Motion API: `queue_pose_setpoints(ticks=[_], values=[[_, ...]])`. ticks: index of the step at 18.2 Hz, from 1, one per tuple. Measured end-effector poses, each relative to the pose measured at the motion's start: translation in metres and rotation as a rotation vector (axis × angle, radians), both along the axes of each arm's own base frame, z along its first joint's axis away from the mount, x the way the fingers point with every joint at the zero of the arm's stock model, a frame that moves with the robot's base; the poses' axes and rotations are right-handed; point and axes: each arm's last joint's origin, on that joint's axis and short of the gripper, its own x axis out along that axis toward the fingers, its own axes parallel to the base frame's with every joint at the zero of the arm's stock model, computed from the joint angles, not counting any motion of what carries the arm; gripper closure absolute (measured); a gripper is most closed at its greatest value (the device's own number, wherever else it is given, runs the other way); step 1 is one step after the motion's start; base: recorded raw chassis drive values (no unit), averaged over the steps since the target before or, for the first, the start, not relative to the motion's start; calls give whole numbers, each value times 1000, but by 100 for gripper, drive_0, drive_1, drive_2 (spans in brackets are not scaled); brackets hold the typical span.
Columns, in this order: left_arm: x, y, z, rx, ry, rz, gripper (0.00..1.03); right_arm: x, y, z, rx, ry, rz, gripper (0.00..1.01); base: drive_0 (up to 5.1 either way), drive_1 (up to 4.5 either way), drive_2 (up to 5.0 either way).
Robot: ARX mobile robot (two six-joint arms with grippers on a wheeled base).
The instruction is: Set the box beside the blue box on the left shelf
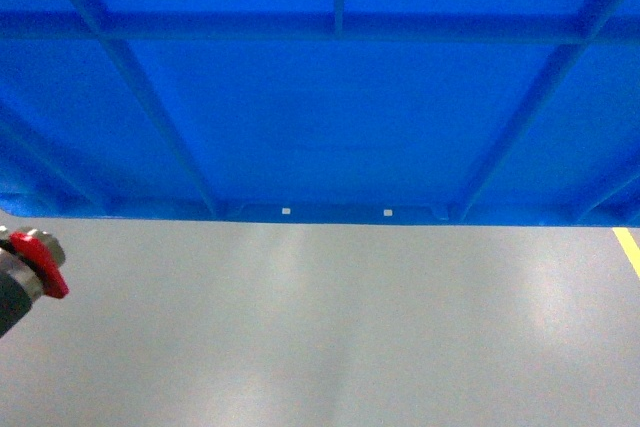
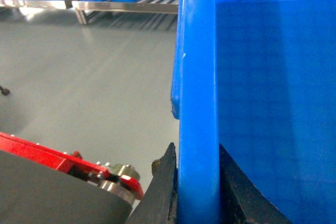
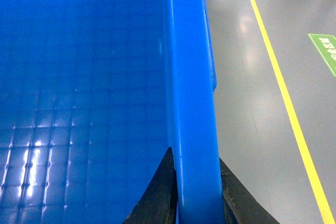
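Box [image 1: 330, 97] fills upper head view, ribbed wall toward camera, above grey floor [image 1: 330, 337]. Left tool [image 2: 197, 192] pinches left rim; right tool [image 3: 195, 198] pinches right rim. Shelf [image 2: 105, 6] with blue crates, upper left of left wrist view.

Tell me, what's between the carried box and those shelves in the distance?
Only bare grey floor between the box and the shelves, as the left wrist view shows.

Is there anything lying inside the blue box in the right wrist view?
No. The box shows only its bare gridded floor, with the right gripper clamped on its rim.
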Motion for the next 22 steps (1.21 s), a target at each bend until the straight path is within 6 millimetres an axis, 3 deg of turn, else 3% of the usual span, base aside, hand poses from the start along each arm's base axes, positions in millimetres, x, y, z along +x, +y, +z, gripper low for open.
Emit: queue_pose_setpoints(ticks=[22], values=[[-1,0,0,1,-1,1,91,-1,0,1,-1,-2,-1,91,-135,-135,-135]])
